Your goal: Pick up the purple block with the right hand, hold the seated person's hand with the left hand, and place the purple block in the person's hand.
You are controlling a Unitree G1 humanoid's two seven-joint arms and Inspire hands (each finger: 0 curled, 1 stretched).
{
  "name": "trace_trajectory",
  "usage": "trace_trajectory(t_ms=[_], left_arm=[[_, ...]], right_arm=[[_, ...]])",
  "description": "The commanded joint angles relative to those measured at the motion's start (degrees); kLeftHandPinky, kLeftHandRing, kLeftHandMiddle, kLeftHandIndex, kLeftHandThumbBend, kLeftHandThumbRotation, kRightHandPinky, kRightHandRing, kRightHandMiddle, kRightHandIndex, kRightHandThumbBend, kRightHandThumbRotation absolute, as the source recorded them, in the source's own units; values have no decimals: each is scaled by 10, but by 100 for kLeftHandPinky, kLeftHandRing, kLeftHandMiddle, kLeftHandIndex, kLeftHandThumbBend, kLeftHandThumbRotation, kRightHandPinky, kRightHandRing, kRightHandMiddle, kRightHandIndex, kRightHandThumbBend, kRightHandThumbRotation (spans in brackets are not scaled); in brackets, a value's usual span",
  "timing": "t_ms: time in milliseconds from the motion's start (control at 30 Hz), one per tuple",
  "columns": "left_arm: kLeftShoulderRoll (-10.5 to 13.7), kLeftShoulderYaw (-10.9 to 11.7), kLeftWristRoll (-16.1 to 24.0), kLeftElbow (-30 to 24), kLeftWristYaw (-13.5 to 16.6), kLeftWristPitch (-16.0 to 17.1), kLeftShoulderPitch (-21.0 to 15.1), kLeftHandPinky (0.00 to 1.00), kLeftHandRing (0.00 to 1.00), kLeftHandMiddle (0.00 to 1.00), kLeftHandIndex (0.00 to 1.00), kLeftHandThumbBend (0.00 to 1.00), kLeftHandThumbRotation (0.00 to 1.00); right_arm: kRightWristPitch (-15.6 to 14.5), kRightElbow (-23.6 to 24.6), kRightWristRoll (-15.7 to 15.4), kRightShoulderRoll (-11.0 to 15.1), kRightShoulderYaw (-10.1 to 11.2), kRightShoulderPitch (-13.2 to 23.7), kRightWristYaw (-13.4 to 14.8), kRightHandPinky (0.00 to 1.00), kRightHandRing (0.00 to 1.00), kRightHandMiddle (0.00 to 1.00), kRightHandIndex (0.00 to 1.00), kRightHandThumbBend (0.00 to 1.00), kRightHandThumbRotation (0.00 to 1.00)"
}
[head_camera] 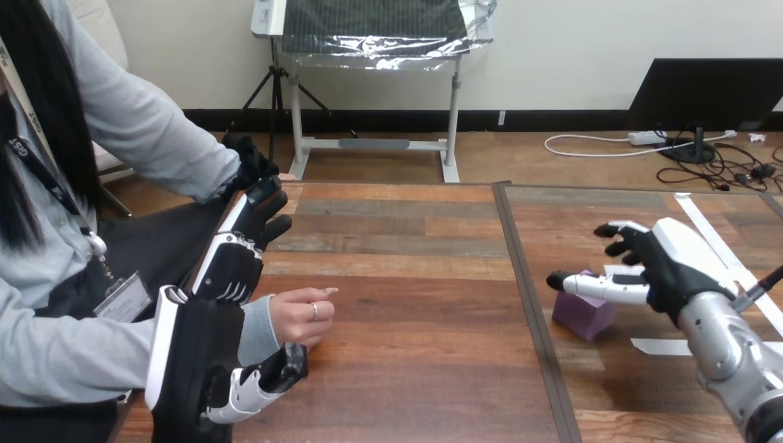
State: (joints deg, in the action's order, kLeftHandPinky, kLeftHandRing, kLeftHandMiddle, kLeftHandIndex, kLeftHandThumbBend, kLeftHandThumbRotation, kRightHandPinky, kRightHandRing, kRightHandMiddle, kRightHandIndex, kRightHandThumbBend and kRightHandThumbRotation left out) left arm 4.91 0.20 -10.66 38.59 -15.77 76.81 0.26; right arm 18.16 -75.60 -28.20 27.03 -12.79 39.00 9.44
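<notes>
Purple block (pixel 582 318) on table (pixel 415 305), right of centre, just right of dark seam. Right hand (pixel 667 268) beside it, fingers loosely spread, one stretched over block's top, not clasping. Left hand (pixel 198 365) at lower left, over person's wrist, fingers straight, released, pointing to upper right. Person's hand (pixel 300 314) rests on table, loosely curled.

Looks like a robot lab or test room. Robot's right hand (pixel 667 266) over a wooden table (pixel 415 369) marked with tape strips (pixel 716 245). Beyond: foil-covered panel (pixel 374 23) on a stand, monitor (pixel 706 92) on the floor, loose cables (pixel 591 148).
</notes>
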Motion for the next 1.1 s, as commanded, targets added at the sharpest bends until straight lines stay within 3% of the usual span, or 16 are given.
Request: trace_trajectory(t_ms=[0, 267, 367, 633, 1067], left_arm=[[-1, -7, 1, -30, 1, 12, -10, 87, 92, 93, 90, 100, 75], [-2, -2, 6, -40, 4, 15, 1, 88, 92, 93, 91, 100, 75], [1, -16, -17, -45, -2, 13, 6, 88, 92, 93, 91, 100, 75], [6, -36, -53, -59, -15, 4, 19, 89, 93, 93, 91, 100, 70], [7, -39, -62, -79, -23, 1, 37, 89, 93, 93, 91, 100, 69]], right_arm=[[-6, -1, -7, -6, -10, 42, 3, 74, 79, 79, 87, 100, 65], [-25, -7, -14, -9, -18, 37, -4, 67, 73, 74, 87, 100, 67], [-30, -11, -13, -11, -19, 32, -1, 65, 71, 71, 87, 100, 68], [-34, -14, -11, -13, -22, 22, -3, 61, 71, 73, 86, 100, 69], [-47, -19, -14, -20, -27, 6, -4, 64, 72, 75, 87, 100, 71]])
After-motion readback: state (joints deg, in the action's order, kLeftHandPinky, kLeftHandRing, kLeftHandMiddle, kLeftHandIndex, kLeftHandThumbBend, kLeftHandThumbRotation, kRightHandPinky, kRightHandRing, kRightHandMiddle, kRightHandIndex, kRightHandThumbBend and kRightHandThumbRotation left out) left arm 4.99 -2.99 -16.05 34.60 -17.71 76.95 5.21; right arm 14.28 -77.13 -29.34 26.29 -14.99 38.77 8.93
